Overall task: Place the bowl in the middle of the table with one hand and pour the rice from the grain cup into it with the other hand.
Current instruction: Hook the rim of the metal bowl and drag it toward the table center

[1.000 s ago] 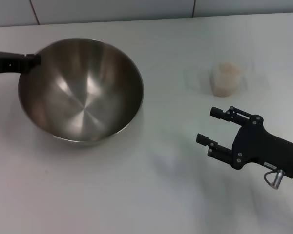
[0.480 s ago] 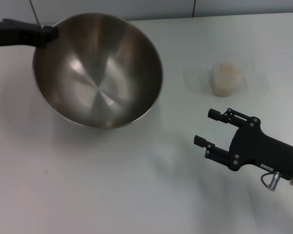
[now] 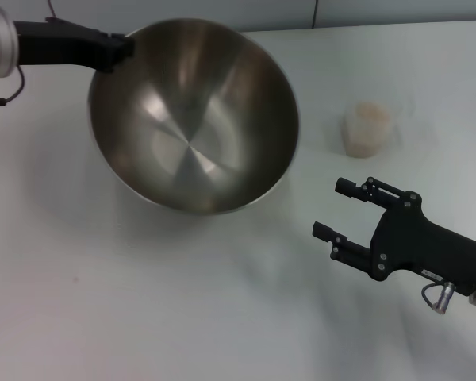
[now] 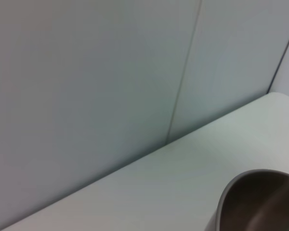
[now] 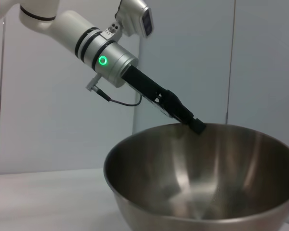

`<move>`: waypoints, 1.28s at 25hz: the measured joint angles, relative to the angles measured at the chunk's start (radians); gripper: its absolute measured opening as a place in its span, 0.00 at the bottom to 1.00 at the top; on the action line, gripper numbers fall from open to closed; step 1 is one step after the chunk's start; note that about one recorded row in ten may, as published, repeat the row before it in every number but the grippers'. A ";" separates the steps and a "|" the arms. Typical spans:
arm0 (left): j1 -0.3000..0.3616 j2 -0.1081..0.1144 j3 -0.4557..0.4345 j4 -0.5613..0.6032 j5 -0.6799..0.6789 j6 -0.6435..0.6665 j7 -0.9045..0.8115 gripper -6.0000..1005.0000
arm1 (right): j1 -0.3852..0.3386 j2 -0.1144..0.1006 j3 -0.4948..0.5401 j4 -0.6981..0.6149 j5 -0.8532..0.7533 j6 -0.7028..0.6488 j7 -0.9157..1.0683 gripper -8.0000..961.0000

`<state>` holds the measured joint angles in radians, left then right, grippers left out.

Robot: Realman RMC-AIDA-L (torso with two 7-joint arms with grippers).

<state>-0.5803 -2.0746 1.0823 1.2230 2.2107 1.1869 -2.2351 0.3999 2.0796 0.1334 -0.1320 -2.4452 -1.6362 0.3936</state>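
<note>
The bowl point(image 3: 194, 115), pinched by the left gripper point(image 3: 120, 49) at upper left, needs setting down mid-table; the right gripper point(image 3: 341, 210) waits open.

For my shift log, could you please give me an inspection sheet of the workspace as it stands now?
Surface: white table, bare where visible.
Bowl: steel, empty, tilted, held at its far-left rim.
Grain cup: upright on the table to the right of the bowl, rice inside.
Clutter: nothing seen.
Left gripper: clamped on the bowl's rim.
Right gripper: open, holding nothing, nearer the robot than the cup, apart from it.
Cables: thin black cable at the left wrist; short looped one by the right gripper.
Surroundings: pale panelled wall behind the table.
</note>
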 joint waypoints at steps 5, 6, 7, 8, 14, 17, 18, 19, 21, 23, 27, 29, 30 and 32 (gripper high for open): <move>-0.018 -0.003 0.031 -0.033 -0.001 -0.022 0.000 0.05 | -0.001 -0.001 0.000 -0.004 0.000 -0.022 0.003 0.70; -0.020 -0.003 0.032 -0.039 -0.003 -0.024 0.000 0.05 | -0.001 -0.001 0.000 -0.005 0.000 -0.027 0.003 0.70; -0.020 -0.003 0.032 -0.039 -0.003 -0.024 0.000 0.05 | -0.001 -0.001 0.000 -0.006 0.000 -0.030 0.003 0.70; -0.021 -0.003 0.034 -0.044 -0.004 -0.025 0.000 0.05 | -0.001 -0.001 0.000 -0.006 0.000 -0.032 0.004 0.70; -0.035 -0.003 0.057 -0.062 -0.026 -0.033 0.005 0.05 | -0.001 -0.001 0.000 -0.007 0.000 -0.045 0.006 0.70; -0.035 -0.002 0.060 -0.062 -0.027 -0.039 0.006 0.05 | 0.000 -0.002 0.000 -0.008 0.000 -0.048 0.012 0.70; -0.035 -0.002 0.060 -0.062 -0.028 -0.039 0.006 0.05 | 0.001 -0.002 0.000 -0.009 0.000 -0.048 0.013 0.70; -0.035 -0.002 0.060 -0.063 -0.030 -0.039 0.007 0.05 | 0.001 -0.002 0.000 -0.011 0.000 -0.048 0.014 0.70; -0.036 -0.002 0.060 -0.072 -0.037 -0.041 0.011 0.05 | 0.001 -0.003 0.000 -0.012 0.000 -0.048 0.014 0.70; -0.038 -0.002 0.063 -0.089 -0.046 -0.049 0.017 0.05 | 0.000 -0.003 0.000 -0.012 0.000 -0.048 0.014 0.70; -0.040 -0.002 0.088 -0.119 -0.076 -0.078 0.029 0.05 | 0.001 -0.003 0.000 -0.012 0.000 -0.049 0.014 0.70; -0.041 -0.002 0.095 -0.128 -0.079 -0.088 0.030 0.05 | 0.000 -0.003 0.000 -0.012 0.000 -0.049 0.014 0.70; -0.042 -0.002 0.096 -0.133 -0.079 -0.091 0.030 0.05 | 0.000 -0.003 0.000 -0.012 0.000 -0.049 0.014 0.70; -0.045 -0.002 0.101 -0.151 -0.082 -0.101 0.030 0.05 | -0.001 -0.003 0.000 -0.012 0.000 -0.049 0.011 0.70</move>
<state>-0.6250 -2.0770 1.1836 1.0718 2.1291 1.0859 -2.2048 0.3994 2.0769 0.1334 -0.1442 -2.4452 -1.6853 0.4051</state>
